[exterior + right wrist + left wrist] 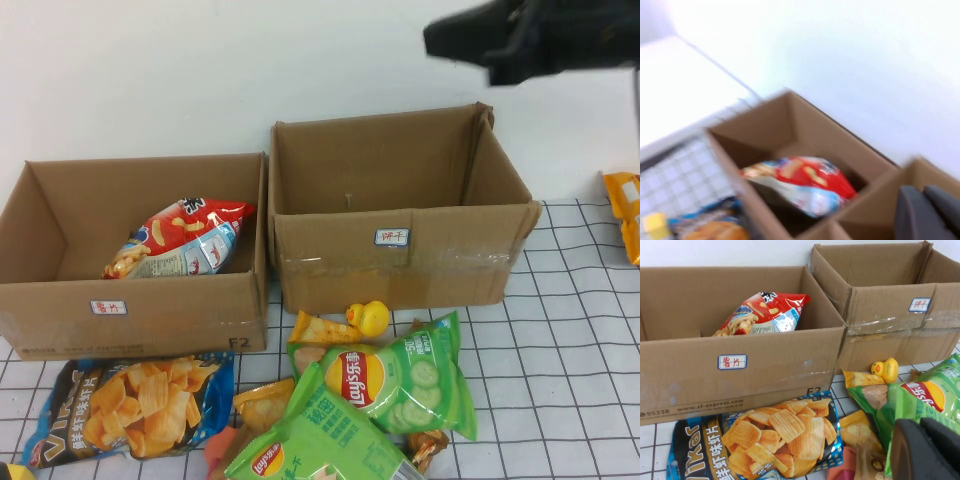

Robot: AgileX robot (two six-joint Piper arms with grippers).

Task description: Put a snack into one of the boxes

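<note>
The left cardboard box (pixel 140 312) holds a red and blue snack bag (pixel 180 237), which also shows in the left wrist view (pixel 765 314). The right cardboard box (pixel 400 255) looks empty. Loose snacks lie in front of the boxes: a blue chip bag (pixel 135 405), two green Lay's bags (pixel 400 375) and small yellow packets (pixel 265 402). My right gripper (pixel 470 40) hangs high above the right box's far corner, blurred, fingers together and empty (pixel 922 192). My left gripper (pixel 921 424) is shut and empty, raised in front of the snack pile, out of the high view.
A yellow rubber duck (pixel 370 318) sits against the right box's front wall. An orange packet (pixel 625 215) lies at the table's right edge. The checked cloth (pixel 570 380) is bare to the right of the snack pile.
</note>
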